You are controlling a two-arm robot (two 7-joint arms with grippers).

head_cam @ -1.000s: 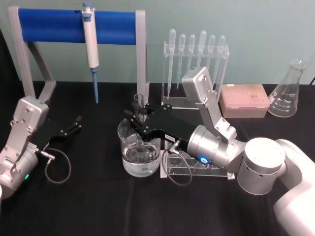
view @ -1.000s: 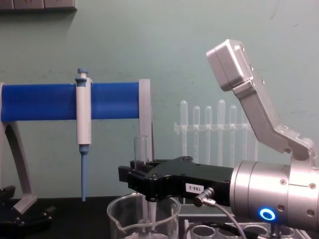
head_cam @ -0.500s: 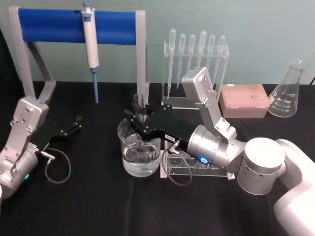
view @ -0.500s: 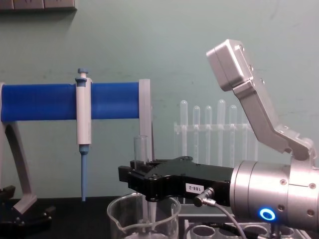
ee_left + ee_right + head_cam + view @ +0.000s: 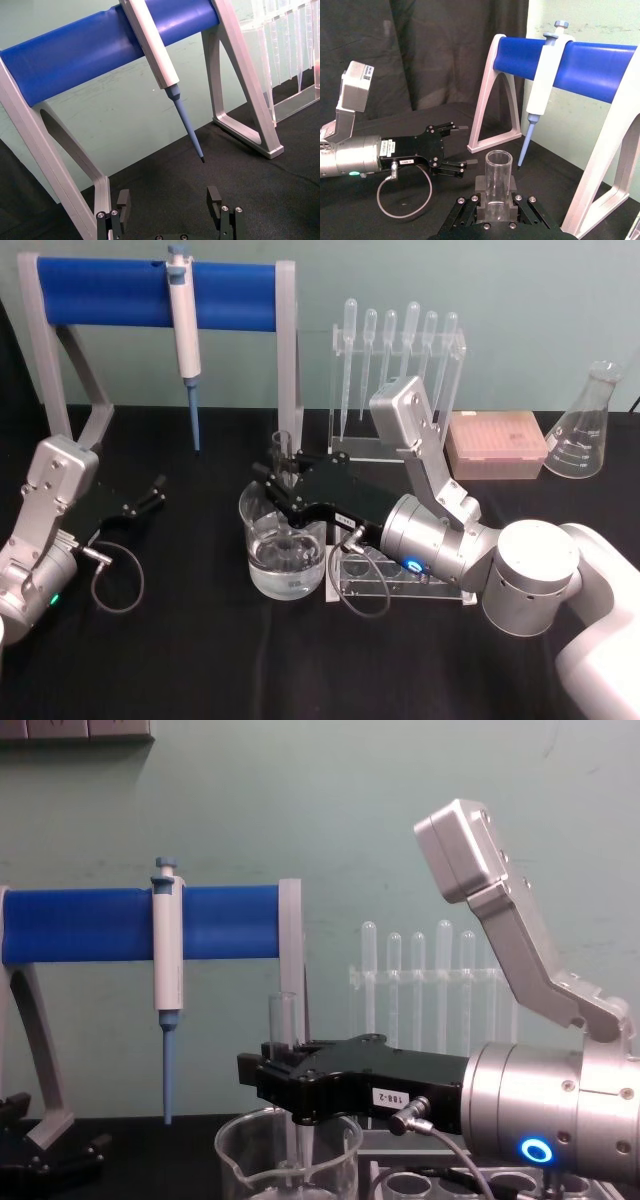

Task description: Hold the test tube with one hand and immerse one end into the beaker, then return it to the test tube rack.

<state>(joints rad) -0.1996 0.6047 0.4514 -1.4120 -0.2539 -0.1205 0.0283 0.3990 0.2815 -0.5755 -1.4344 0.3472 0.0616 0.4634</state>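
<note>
The clear glass test tube (image 5: 283, 447) stands upright, and my right gripper (image 5: 280, 476) is shut on its upper part. The tube also appears from the side (image 5: 283, 1018) and from above (image 5: 498, 181). Its lower end reaches down inside the beaker (image 5: 285, 552), a wide glass with water in the bottom; I cannot tell whether the end touches the water. The right gripper (image 5: 281, 1065) hovers just over the beaker's rim (image 5: 232, 1140). My left gripper (image 5: 150, 495) rests open at the left of the table, apart from both, with nothing between its fingers (image 5: 123, 199).
A blue-bar stand (image 5: 120, 285) with a hanging pipette (image 5: 184, 330) is behind the beaker. A rack of plastic pipettes (image 5: 400, 350), a pink tip box (image 5: 497, 445) and a flask (image 5: 585, 425) stand at the back right. A clear rack with holes (image 5: 385, 580) lies under my right wrist.
</note>
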